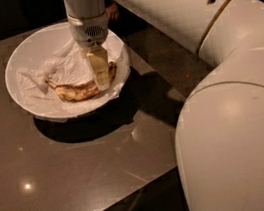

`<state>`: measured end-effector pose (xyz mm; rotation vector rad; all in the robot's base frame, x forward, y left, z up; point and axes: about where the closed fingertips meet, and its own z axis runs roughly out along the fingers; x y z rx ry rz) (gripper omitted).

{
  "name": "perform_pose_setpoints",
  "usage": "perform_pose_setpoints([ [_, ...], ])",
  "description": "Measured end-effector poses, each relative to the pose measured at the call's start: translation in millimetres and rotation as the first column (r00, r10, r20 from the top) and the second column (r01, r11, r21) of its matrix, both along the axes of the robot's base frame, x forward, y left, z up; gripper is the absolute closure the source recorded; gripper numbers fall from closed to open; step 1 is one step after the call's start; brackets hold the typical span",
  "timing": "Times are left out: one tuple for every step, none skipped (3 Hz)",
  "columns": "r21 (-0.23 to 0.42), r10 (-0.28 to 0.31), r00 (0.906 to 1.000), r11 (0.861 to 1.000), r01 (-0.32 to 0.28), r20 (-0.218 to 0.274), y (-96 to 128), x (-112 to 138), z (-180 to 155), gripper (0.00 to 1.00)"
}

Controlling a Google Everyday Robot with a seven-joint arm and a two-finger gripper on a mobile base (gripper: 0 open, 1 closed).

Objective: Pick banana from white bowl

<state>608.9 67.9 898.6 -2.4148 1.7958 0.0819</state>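
Observation:
The banana [76, 90], yellow with brown speckles, lies curved in the near half of the white bowl [15, 64], on crumpled white paper [61, 66]. The bowl stands at the far right of the glossy brown table [81, 162]. My gripper [101, 80] hangs straight down from the white wrist [86, 14] into the bowl. Its tip is at the right part of the banana and covers a bit of it. Whether it touches the banana does not show.
My thick white arm [234, 110] fills the right side and crosses above the table's far right corner. The table's near edge [113, 202] runs diagonally, with dark floor beyond. A dark shadow lies beside the bowl on the right.

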Motion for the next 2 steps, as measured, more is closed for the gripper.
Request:
perform_pose_setpoints([
  [0.012, 0.0, 0.9981, 1.0, 0.0, -0.061, 9.0, -7.2, -18.4, 0.25],
  [0.015, 0.004, 0.9937, 1.0, -0.003, -0.112, 16.1, -14.2, -35.1, 0.25],
])
